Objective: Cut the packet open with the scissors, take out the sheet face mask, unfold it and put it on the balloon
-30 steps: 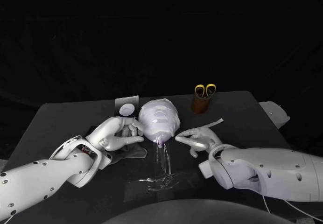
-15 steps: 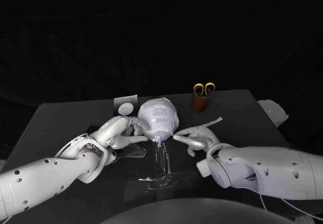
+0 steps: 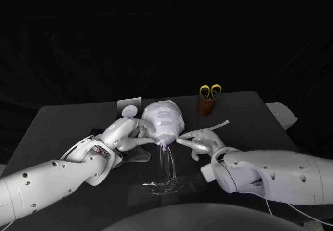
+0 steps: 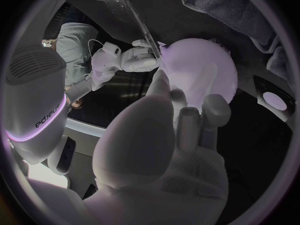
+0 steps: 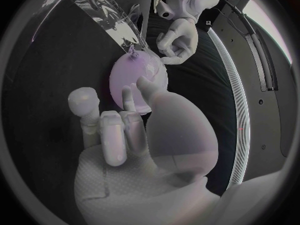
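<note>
left hand [image 3: 123, 134] nearer balloon [image 3: 164, 120] | head view: scissors [image 3: 211, 90] in holder [image 3: 206, 107]

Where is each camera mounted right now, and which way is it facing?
Head view: on the robot's head, looking down at the table; both arms come in, left hand and right hand flanking the balloon.
Left wrist view: behind the left hand, facing the balloon; its palm and fingers show.
Right wrist view: behind the right hand, facing the balloon from the opposite side; its palm shows.
Shared: both wrist views show the balloon and the other hand.
</note>
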